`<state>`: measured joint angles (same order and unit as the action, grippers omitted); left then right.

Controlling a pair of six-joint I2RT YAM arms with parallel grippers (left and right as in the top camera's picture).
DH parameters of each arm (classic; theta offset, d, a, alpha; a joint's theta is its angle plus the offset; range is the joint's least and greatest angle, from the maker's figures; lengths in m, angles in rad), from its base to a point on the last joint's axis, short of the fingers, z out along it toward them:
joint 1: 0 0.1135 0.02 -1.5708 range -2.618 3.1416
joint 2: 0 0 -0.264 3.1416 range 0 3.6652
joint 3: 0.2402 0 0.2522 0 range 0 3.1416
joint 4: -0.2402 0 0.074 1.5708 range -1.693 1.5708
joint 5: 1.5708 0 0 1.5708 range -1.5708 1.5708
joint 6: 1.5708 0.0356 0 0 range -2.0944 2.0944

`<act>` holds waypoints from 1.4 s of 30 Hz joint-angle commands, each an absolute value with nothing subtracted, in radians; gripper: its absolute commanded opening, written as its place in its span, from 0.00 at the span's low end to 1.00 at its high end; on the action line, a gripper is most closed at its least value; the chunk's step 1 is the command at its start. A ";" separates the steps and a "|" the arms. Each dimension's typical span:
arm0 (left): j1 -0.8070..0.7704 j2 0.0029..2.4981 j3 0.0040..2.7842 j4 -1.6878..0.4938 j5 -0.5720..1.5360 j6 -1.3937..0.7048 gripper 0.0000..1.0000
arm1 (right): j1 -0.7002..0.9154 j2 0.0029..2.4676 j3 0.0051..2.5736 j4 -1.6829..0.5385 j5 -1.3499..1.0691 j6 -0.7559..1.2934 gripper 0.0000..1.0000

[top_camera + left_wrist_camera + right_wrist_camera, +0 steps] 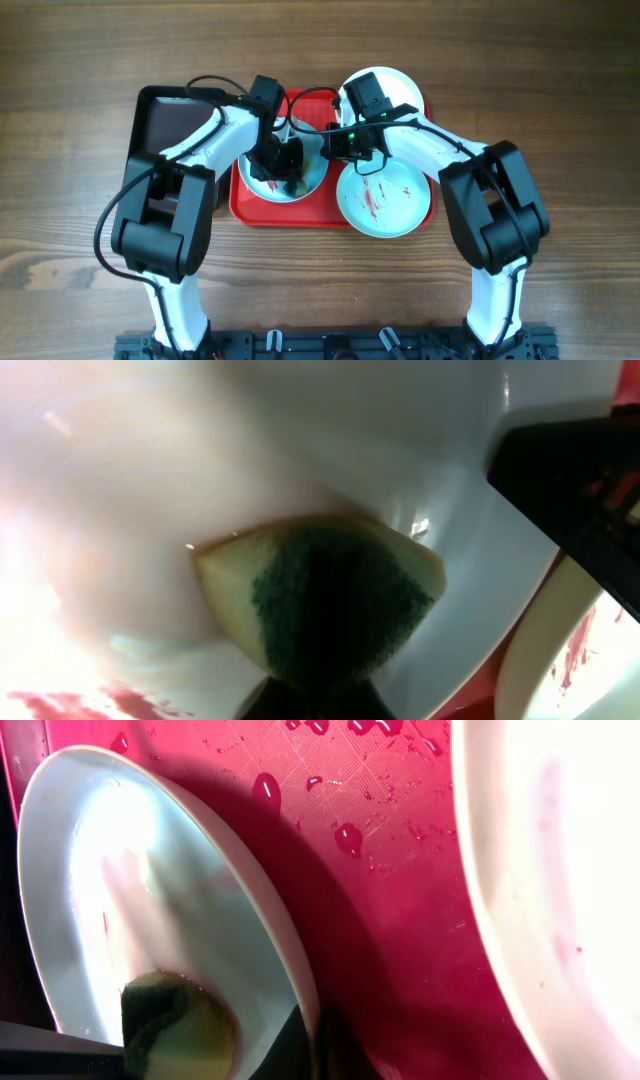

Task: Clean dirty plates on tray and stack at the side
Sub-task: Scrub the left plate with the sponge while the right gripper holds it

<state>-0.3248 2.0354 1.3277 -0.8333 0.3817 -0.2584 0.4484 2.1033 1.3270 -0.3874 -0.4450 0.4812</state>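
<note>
On the red tray (250,205) a pale mint-blue plate (300,180) lies about flat. My right gripper (338,148) is shut on its right rim (305,1020). My left gripper (285,163) is shut on a yellow and green sponge (330,600), pressed flat against the plate's inner face (200,490); the sponge (175,1025) also shows in the right wrist view. Red smears (70,705) remain low on that plate. A second mint-blue plate (385,198) with red smears lies flat at the tray's right end. A white plate (395,85) lies behind it.
A narrower black tray (165,120) sits to the left of the red tray, under my left arm. Water drops (350,838) lie on the red tray's floor. Another pale plate's rim (520,920) fills the right edge of the right wrist view.
</note>
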 commanded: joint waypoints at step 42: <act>-0.310 2.070 1.288 -0.599 0.280 -0.414 0.04 | 0.451 2.156 1.333 -0.383 -0.423 0.493 0.04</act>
